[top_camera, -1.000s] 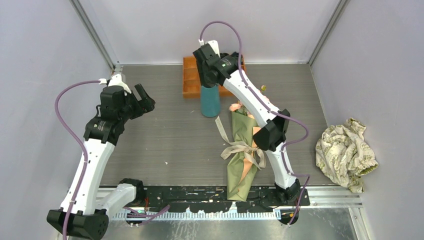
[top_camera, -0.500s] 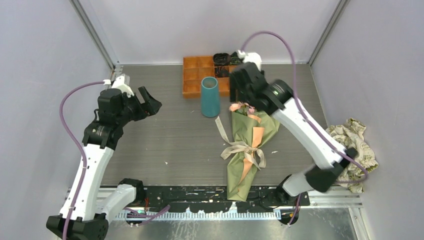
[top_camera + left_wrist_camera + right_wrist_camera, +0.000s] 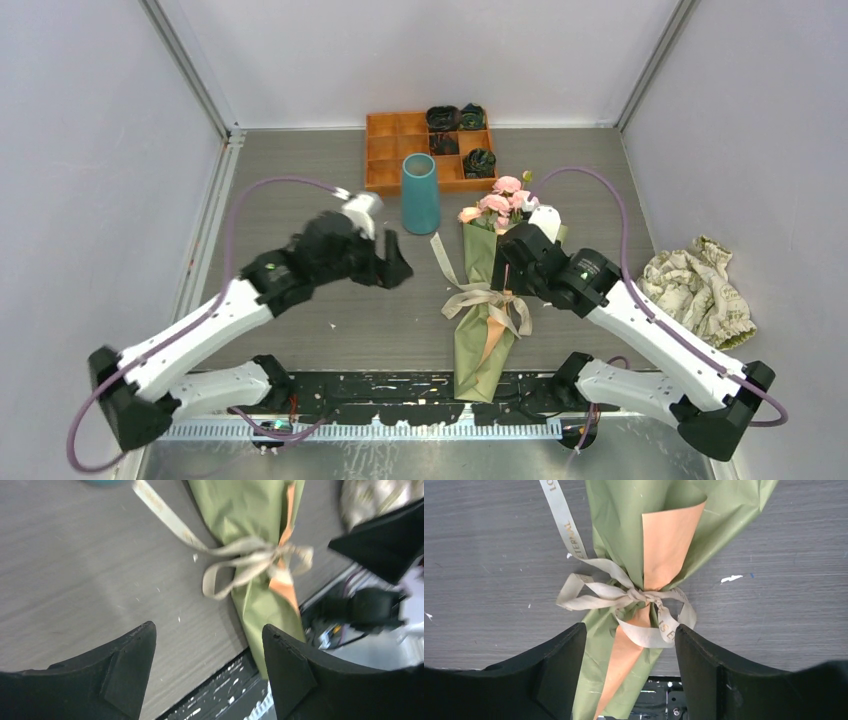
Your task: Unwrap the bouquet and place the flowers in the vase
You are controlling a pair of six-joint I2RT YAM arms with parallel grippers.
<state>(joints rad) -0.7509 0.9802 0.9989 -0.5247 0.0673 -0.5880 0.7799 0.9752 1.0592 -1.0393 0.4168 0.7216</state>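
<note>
The bouquet [image 3: 487,300] lies on the table, an olive-green and orange paper cone with its narrow end at the front edge. A cream ribbon [image 3: 634,597] is tied in a bow round its middle. The flowers [image 3: 500,205], pink roses, stick out of the wide far end. The teal vase [image 3: 420,192] stands upright just left of them. My right gripper [image 3: 630,629] hovers open over the cone just below the bow, one finger on each side. My left gripper [image 3: 397,268] is open above bare table, left of the ribbon [image 3: 245,560]; nothing is between its fingers.
An orange compartment tray [image 3: 395,150] with dark lumps sits behind the vase. A crumpled cream patterned paper wad [image 3: 700,295] lies at the right wall. The black rail of the table's front edge [image 3: 400,385] runs under the bouquet's tip.
The left arm swung from the far left to the table's middle, toward the bouquet. The right arm came back from the vase and tray to above the ribbon.
</note>
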